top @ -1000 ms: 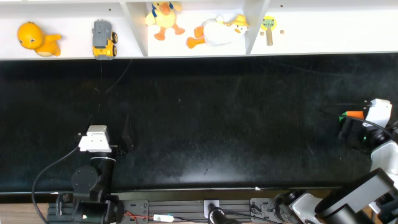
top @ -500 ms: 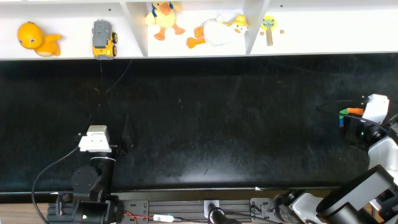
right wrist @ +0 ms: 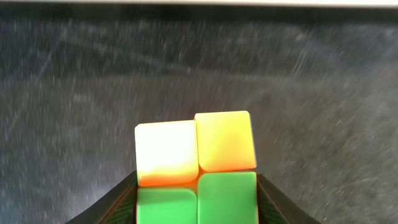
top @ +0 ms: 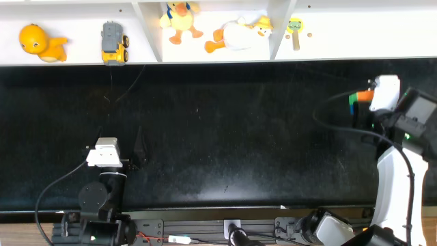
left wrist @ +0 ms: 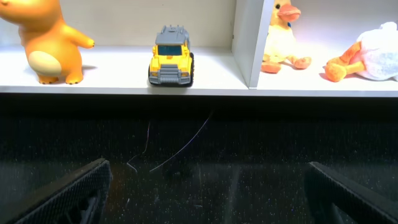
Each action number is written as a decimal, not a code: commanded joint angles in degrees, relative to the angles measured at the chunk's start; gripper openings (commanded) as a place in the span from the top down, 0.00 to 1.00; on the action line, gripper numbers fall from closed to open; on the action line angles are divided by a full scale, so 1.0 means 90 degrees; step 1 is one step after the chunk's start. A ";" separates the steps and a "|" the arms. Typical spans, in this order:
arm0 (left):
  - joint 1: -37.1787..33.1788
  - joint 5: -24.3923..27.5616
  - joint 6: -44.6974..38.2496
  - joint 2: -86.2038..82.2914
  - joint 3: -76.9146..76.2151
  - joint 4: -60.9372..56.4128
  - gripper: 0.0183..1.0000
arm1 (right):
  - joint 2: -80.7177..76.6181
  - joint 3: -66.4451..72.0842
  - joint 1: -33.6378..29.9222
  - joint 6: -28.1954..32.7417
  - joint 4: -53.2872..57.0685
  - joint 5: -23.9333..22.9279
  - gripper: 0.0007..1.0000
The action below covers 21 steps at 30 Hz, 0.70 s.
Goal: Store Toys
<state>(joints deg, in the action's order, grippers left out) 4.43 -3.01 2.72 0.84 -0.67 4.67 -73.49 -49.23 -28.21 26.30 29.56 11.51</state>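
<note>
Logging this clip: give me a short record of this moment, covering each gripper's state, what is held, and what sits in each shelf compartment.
left gripper: open, empty, over the black table, facing the shelf
right gripper: shut on the colour cube, over the table's right side
left compartment: orange figure, yellow truck
middle compartment: yellow plush duck sitting up, white plush duck lying down
right compartment: small green toy
not yet stored: the colour cube
</note>
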 commanded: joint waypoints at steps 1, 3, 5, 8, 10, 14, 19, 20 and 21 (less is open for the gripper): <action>0.0012 0.0046 -0.0136 -0.0075 0.0022 -0.0005 0.00 | -0.0447 -0.1018 0.0097 -0.0627 -0.0070 -0.0406 0.52; 0.0012 0.0046 -0.0136 -0.0075 0.0022 -0.0005 0.00 | -0.0806 -0.1455 0.0097 -0.0772 -0.0073 -0.0406 0.52; 0.0012 0.0046 -0.0136 -0.0075 0.0022 -0.0005 0.00 | -0.1190 -0.1880 0.0141 -0.0918 -0.0073 -0.0408 0.52; 0.0012 0.0046 -0.0136 -0.0075 0.0022 -0.0005 0.00 | -0.1790 -0.2494 0.0296 -0.1078 -0.0063 -0.0408 0.52; 0.0012 0.0046 -0.0136 -0.0075 0.0022 -0.0005 0.00 | -0.2142 -0.2844 0.0413 -0.1095 -0.0041 -0.0408 0.52; 0.0012 0.0046 -0.0136 -0.0075 0.0022 -0.0005 0.00 | -0.2926 -0.3628 0.0631 -0.1137 0.0073 -0.0408 0.52; 0.0012 0.0046 -0.0136 -0.0075 0.0022 -0.0005 0.00 | -0.3667 -0.4401 0.0857 -0.1353 0.0119 -0.0408 0.49; 0.0012 0.0049 -0.0136 -0.0075 0.0022 -0.0005 0.00 | -0.3762 -0.4512 0.0899 -0.1353 0.0192 -0.0410 0.36; 0.0012 0.0046 -0.0136 -0.0075 0.0022 -0.0005 0.00 | -0.3823 -0.4578 0.0933 -0.1353 0.0253 -0.0410 0.23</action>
<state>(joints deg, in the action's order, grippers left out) 4.43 -3.01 2.72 0.86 -0.69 4.67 -107.04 -86.89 -20.67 15.07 31.46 7.79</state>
